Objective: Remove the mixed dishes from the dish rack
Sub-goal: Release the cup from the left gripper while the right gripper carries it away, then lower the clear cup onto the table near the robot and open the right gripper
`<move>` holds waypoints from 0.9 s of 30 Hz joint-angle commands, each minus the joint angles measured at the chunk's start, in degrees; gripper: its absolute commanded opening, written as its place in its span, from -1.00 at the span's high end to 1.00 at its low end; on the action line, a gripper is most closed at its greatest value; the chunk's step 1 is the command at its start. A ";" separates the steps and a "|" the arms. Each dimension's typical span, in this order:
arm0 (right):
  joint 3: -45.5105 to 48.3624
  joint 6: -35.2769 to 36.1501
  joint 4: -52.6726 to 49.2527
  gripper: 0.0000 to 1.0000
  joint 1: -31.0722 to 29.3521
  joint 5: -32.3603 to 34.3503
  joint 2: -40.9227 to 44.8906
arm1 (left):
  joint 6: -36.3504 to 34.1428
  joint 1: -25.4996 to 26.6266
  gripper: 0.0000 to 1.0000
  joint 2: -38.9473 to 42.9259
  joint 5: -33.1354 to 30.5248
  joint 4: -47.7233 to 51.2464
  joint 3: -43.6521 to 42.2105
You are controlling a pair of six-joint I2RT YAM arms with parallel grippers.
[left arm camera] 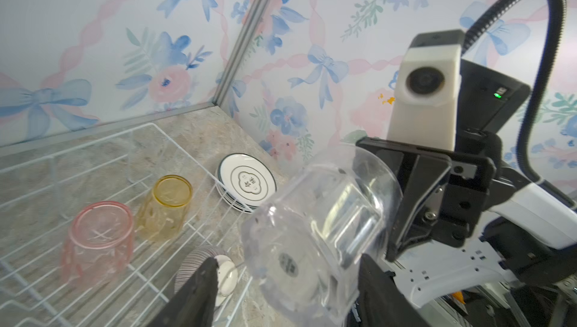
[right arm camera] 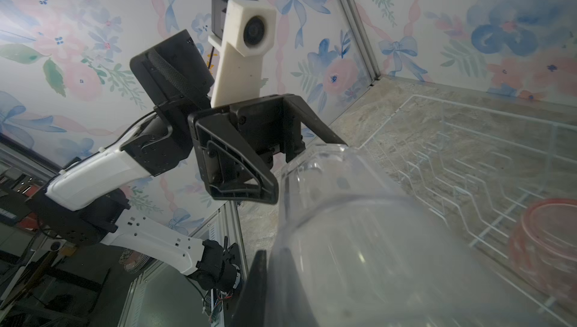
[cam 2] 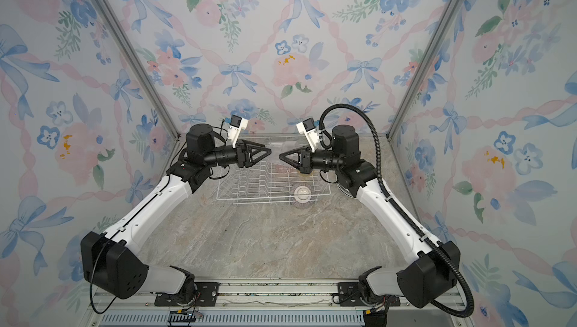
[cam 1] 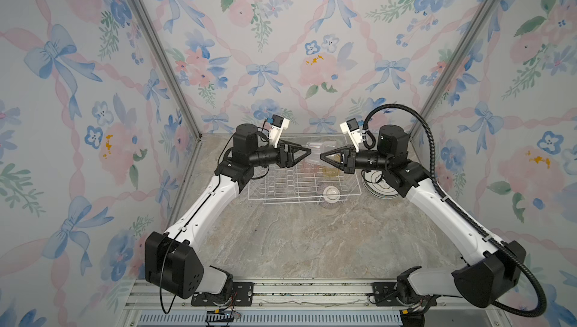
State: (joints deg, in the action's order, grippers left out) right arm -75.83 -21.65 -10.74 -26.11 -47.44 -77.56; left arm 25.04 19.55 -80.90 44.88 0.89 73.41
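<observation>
A clear tumbler [cam 1: 319, 148] hangs on its side above the white wire dish rack [cam 1: 290, 199], between both grippers. My right gripper [right arm camera: 271, 258] is shut on its rim, one finger inside the glass and one outside. My left gripper [left arm camera: 287, 261] stands open around the tumbler's base [left arm camera: 288, 264], with a gap showing at one finger [left arm camera: 199, 288]. In both top views the two gripper tips nearly meet over the rack. Inside the rack, a pink tumbler [left arm camera: 98, 241] and a yellow tumbler [left arm camera: 165, 208] stand mouth down, beside an upturned purple-striped bowl [left arm camera: 193, 263].
A stack of white dark-rimmed plates [left arm camera: 246, 185] sits on the marble tabletop [cam 1: 312, 241] just outside the rack's right end, partly under my right arm [cam 1: 437, 206]. The rack's plate dividers [cam 1: 278, 185] hold nothing. Papered walls close in at the back and on both sides.
</observation>
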 commanded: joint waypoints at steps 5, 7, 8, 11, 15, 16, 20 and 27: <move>-3.76 6.15 -12.14 1.00 -5.19 8.86 -1.01 | -4.06 -0.69 -0.26 0.06 -11.14 4.12 -3.41; -7.61 11.59 -20.88 1.00 -8.16 13.27 -2.49 | -4.75 -1.25 -0.27 3.31 -18.78 5.10 -4.31; -9.95 14.77 -26.00 1.00 -10.29 16.42 -3.67 | -5.50 -1.42 -0.29 5.09 -23.56 6.60 -4.33; -14.41 20.68 -36.19 1.00 -17.46 23.95 -7.26 | -8.24 -1.92 -0.35 8.73 -37.13 12.31 -3.12; -17.46 25.91 -43.17 1.00 -26.58 31.12 -12.26 | -8.89 -5.57 -0.40 10.42 -40.39 16.22 -2.39; -18.39 27.40 -44.68 1.00 -28.90 32.41 -13.76 | -8.78 -6.64 -0.40 10.65 -40.08 16.51 -2.64; -23.62 31.09 -50.00 1.00 -35.48 38.55 -21.28 | -8.59 -8.97 -0.40 11.72 -39.44 16.61 -3.95; -30.26 34.94 -54.76 1.00 -41.61 43.37 -32.33 | -9.04 -10.78 -0.40 12.61 -37.67 16.58 -4.93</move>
State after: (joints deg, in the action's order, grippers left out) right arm -102.08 9.82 -60.75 -66.13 -8.45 -107.55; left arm 17.50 9.54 -69.36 6.83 16.80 69.49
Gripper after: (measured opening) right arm 0.087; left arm 0.702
